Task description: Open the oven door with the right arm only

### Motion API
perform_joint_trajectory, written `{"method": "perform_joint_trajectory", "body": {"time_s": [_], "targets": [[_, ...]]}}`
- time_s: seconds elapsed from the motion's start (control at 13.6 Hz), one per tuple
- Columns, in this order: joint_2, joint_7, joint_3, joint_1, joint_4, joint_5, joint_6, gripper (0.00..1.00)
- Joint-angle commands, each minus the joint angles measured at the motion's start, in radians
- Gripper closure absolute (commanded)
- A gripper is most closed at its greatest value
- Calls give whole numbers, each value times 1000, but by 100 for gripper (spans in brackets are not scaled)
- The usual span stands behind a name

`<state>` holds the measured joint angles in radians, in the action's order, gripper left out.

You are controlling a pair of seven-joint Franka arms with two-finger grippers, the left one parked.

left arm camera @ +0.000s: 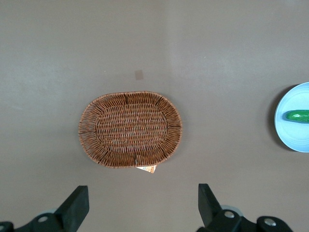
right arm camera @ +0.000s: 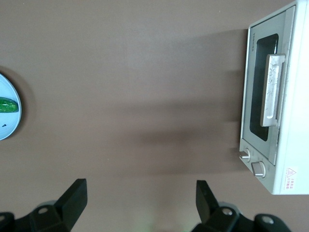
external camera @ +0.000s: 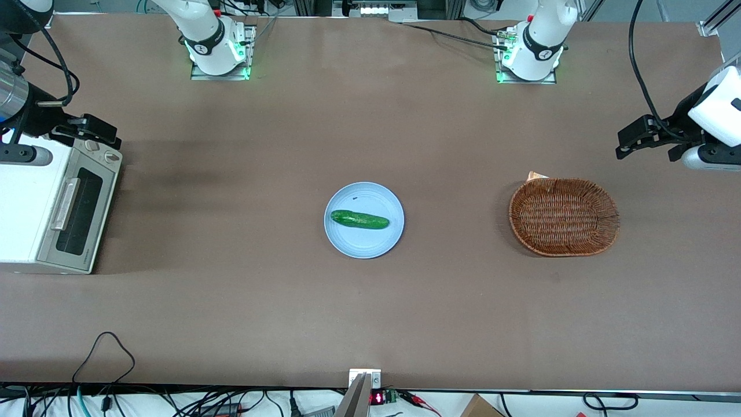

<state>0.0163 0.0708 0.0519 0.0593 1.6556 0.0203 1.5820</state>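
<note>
- Jaws of the gripper [right arm camera: 138, 197] on the right arm [external camera: 17, 95] stand spread wide with nothing between them; it hangs above the knob end of the toaster oven [external camera: 26, 214], not touching the door.
- The oven door [external camera: 81, 211] is closed, flush with the oven's front. The oven sits at the working arm's end of the table [external camera: 370, 313], its front turned toward the plate.
- The door looks like a stiff metal frame round a dark glass pane, so it should swing as one rigid piece on a hinge, probably along its bottom edge. The glass is best left untouched.
- The silver bar handle [right arm camera: 272, 90] is the place to take hold: it stands proud of the glass, with room for a finger under it. Smooth metal may slip, so a firm pinch or hook near its middle seems wise.
- The oven itself may be light enough to slide if pulled hard.
- Count: one oven, one door, one handle, two knobs [right arm camera: 252, 162], one blue plate [external camera: 363, 220], one cucumber [external camera: 359, 219] on it, one wicker basket [external camera: 564, 216].
</note>
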Motion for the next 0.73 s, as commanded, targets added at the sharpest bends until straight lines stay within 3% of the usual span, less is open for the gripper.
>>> {"method": "perform_joint_trajectory", "body": {"time_s": [0.0, 0.66], "targets": [[4, 4, 9, 14, -19, 3, -16, 0], [2, -13, 8, 17, -19, 7, -28, 0]]}}
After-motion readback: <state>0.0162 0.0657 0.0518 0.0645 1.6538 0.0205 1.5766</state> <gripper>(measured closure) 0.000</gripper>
